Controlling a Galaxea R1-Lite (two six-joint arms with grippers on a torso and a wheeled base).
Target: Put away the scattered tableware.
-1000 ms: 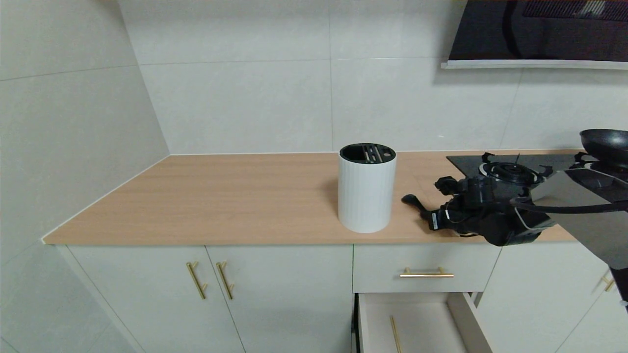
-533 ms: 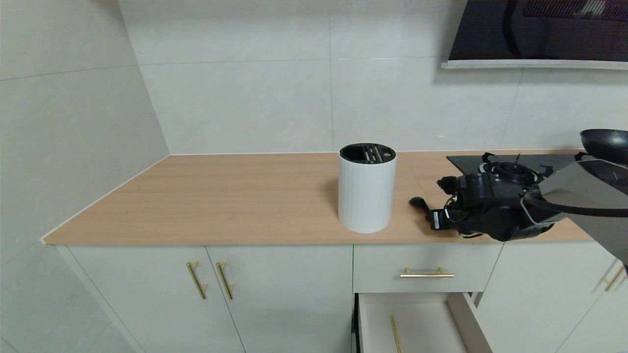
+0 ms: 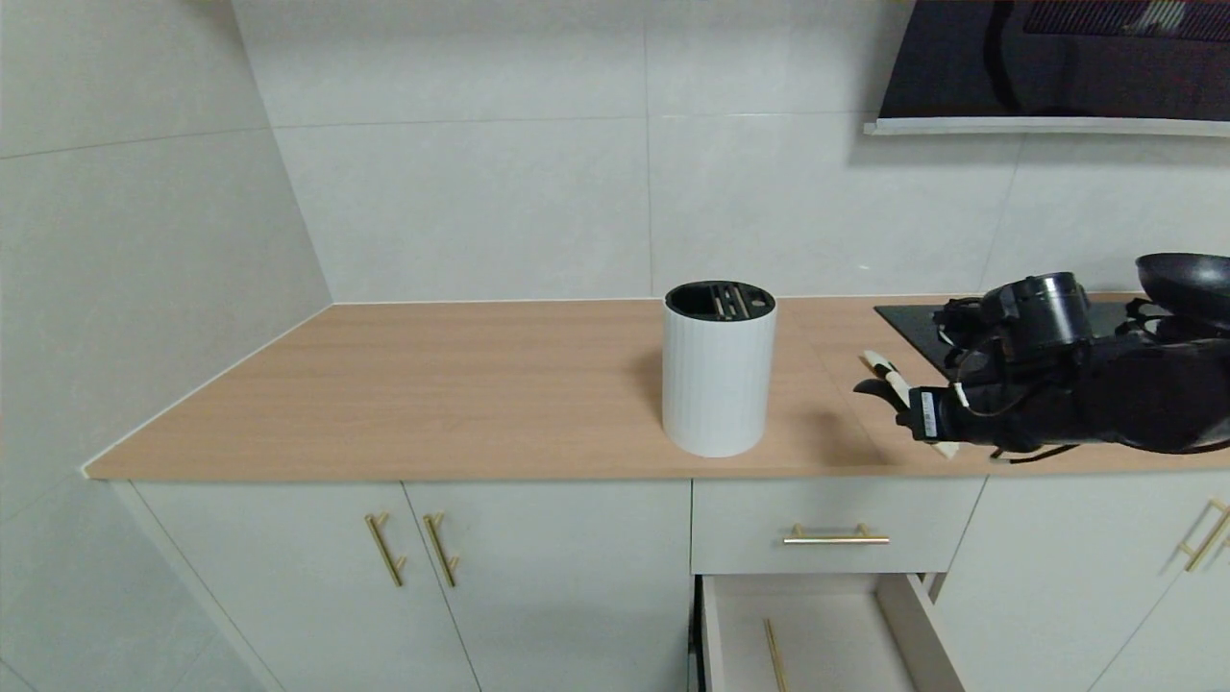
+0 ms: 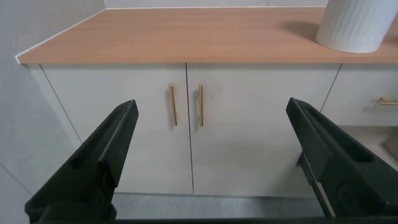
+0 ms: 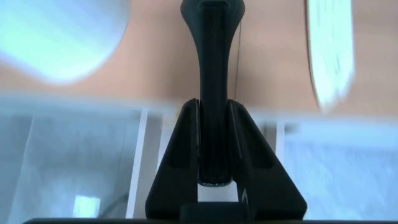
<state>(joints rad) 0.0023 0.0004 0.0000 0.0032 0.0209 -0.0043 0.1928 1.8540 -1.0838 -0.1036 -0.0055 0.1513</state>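
The step in hand looks like the pick-up: the right gripper (image 5: 213, 117) has its jaws closed tight on a black utensil (image 5: 213, 43), which sticks out past the fingertips, low over the counter (image 3: 461, 384), between the holder (image 3: 719, 384) and the hob (image 3: 913, 322). What kind of utensil it is cannot be told. A white utensil (image 3: 882, 369) lies on the counter just beside that gripper, not gripped. The left gripper (image 4: 211, 118) hangs in front of the cupboard doors below the counter, jaws spread wide and empty. Next, the right arm probably needs to carry the black utensil over the holder's slotted top, turn it upright and lower it into a slot; the open drawer (image 3: 817, 625) below is the other possible place. Against a second ago, the right gripper has drawn back from the holder toward the hob and its wrist has rolled, and the white utensil now shows; the holder has not moved.
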